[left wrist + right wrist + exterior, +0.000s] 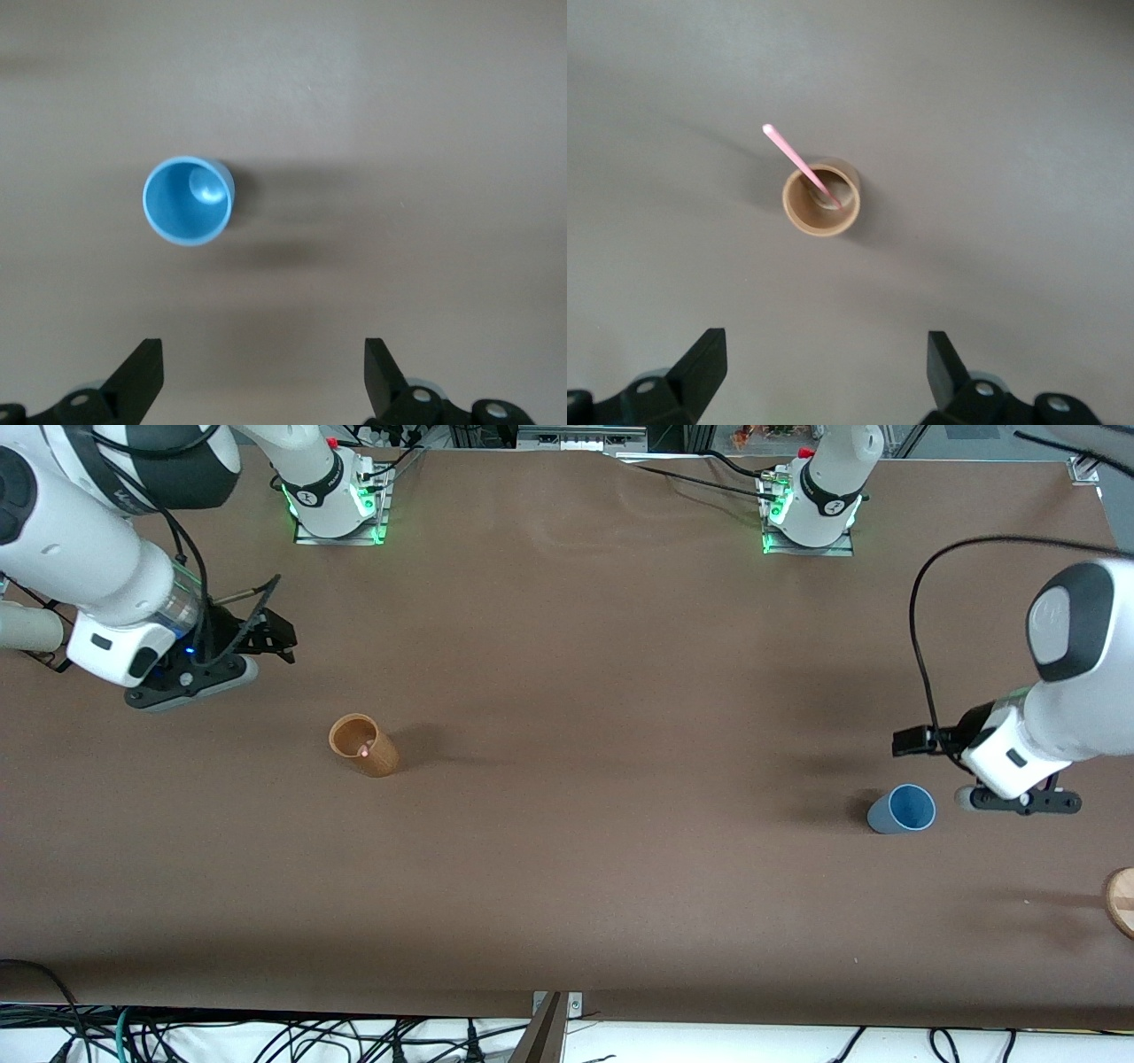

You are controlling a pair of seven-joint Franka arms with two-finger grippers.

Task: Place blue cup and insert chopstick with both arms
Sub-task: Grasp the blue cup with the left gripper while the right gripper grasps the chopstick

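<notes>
The blue cup (902, 810) stands upright and empty on the brown table toward the left arm's end; it also shows in the left wrist view (188, 201). My left gripper (912, 741) (261, 354) hangs open and empty above the table beside the blue cup, not touching it. The chopstick (796, 162) leans inside the tan-brown cup (363, 746) (821, 200), toward the right arm's end; in the front view only its pink tip (364, 751) shows. My right gripper (276, 636) (824, 350) is open and empty above the table, apart from the brown cup.
A round wooden piece (1122, 900) lies at the table's edge past the blue cup, nearer the front camera. Both arm bases (337, 505) (811, 514) stand along the table's edge farthest from the front camera. Cables hang below the table's nearest edge.
</notes>
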